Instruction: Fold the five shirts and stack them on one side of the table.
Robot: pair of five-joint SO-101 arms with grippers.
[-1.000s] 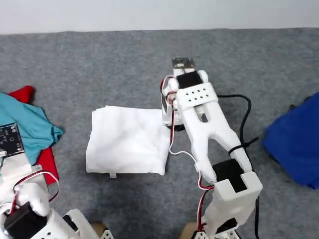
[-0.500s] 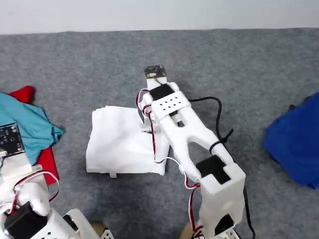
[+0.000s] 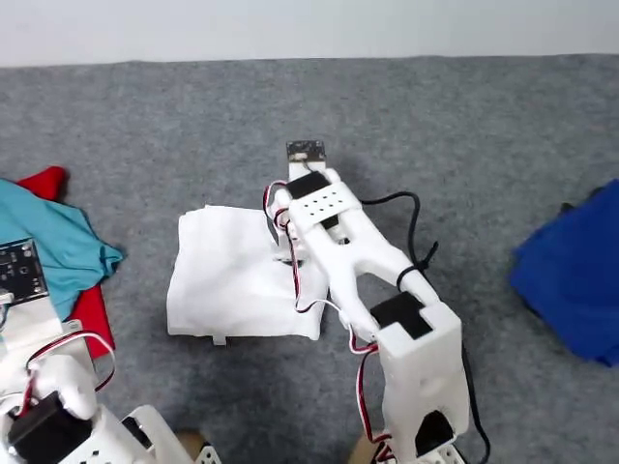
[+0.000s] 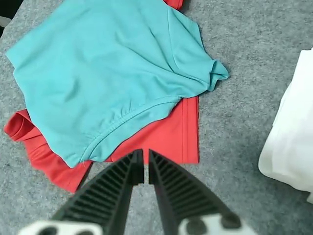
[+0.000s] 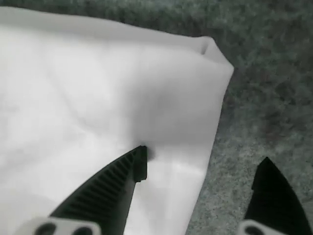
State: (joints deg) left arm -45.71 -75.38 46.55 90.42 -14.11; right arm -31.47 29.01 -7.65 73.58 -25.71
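**White shirt folded, most of the pile still to do**

The right gripper (image 5: 203, 166) is spread wide and holds nothing. One finger is over the white shirt (image 5: 98, 98), the other past its edge above the grey table (image 5: 274, 73). That shirt lies mid-table as a rough folded rectangle. The left gripper (image 4: 145, 161), all but closed and empty, hangs near the teal shirt (image 4: 107, 73), which lies loosely on the red shirt (image 4: 161, 142). A blue shirt (image 3: 571, 280) sits rumpled at the opposite edge. I judge one fold done, with stacking and the other shirts left
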